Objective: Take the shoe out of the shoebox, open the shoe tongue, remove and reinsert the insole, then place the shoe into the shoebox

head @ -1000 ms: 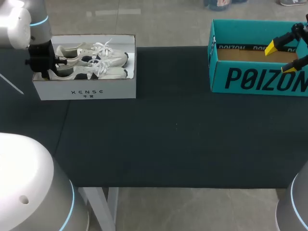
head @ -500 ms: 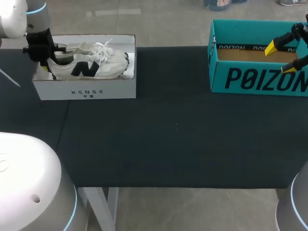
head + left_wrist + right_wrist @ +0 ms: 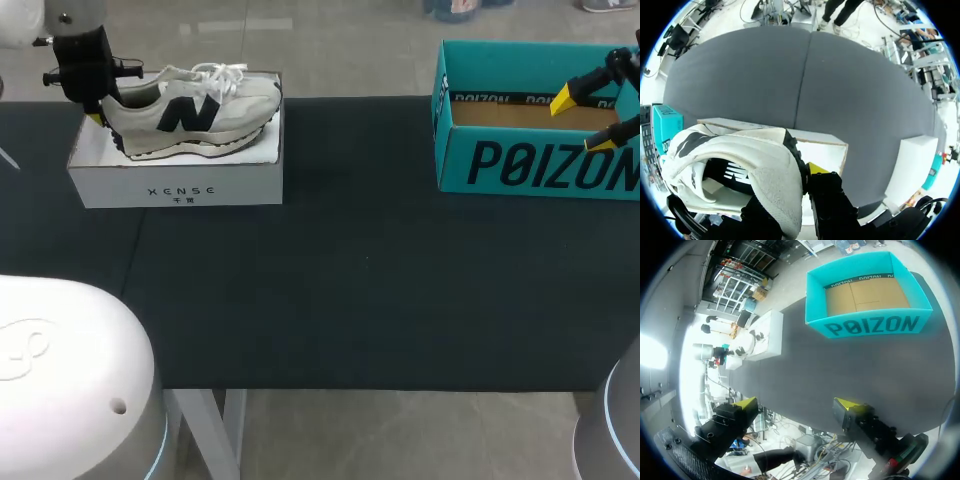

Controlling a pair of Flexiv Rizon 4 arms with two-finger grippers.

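Since a second ago, the white sneaker (image 3: pixel 190 115) has been raised by its heel out of the white shoebox (image 3: pixel 180 185). It is now held just above the box's open top at the far left of the table (image 3: pixel 350 290), with its toe pointing toward the table's middle. The left hand (image 3: pixel 100 112) is clamped on the heel. In the left wrist view the sneaker (image 3: pixel 740 160) hangs over the shoebox (image 3: pixel 825 150), with one yellow-tipped finger of that hand (image 3: pixel 795 190) pressed against the heel's outer side and the other largely hidden behind it. No change is seen at the right hand (image 3: pixel 582 122), which hangs over the teal box (image 3: pixel 540 165) with its fingers well apart and nothing between them; the same is shown from its own wrist (image 3: pixel 796 404), with the teal box (image 3: pixel 870 325) ahead. The sneaker is judged light, with a soft, yielding upper and a stiffer sole and heel. A grip at the heel alone leaves the toe free to droop and swing. The loose laces (image 3: pixel 215 72) could catch on the box rim. For opening the tongue, the sneaker is best set sole-down on the table and steadied at the heel or midsole.
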